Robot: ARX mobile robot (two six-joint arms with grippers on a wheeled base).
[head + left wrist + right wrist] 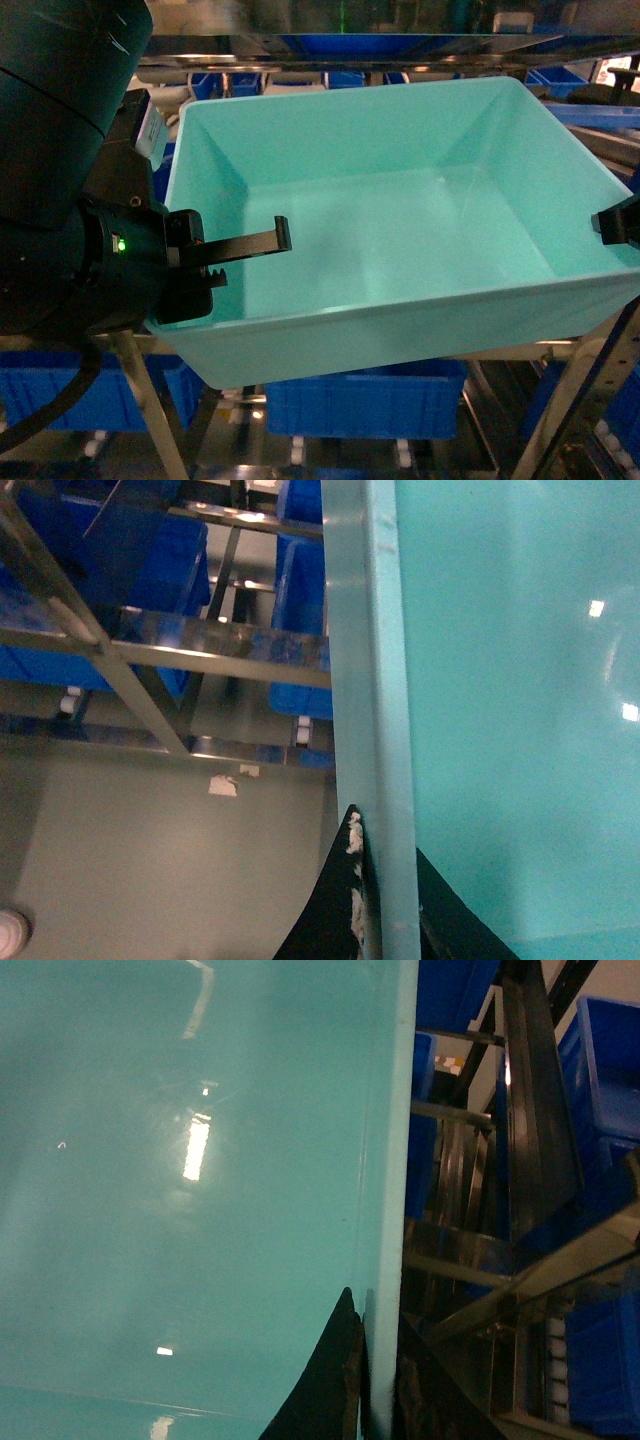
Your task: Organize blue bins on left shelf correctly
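Between royal-blue crates on the steel rack, both pincers clamp the turquoise tub.

Turquoise bin held at both rims; right gripper mostly hidden, perhaps clamped.

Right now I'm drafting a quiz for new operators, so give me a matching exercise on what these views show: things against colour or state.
Things:
1. turquoise bin
2. left gripper
3. royal-blue crate
4. shelf rail

States:
a. shiny steel
b. below the held tub
c. empty, gripped at both side walls
d. clamped over the tub's left wall

Pairs: 1-c, 2-d, 3-b, 4-a
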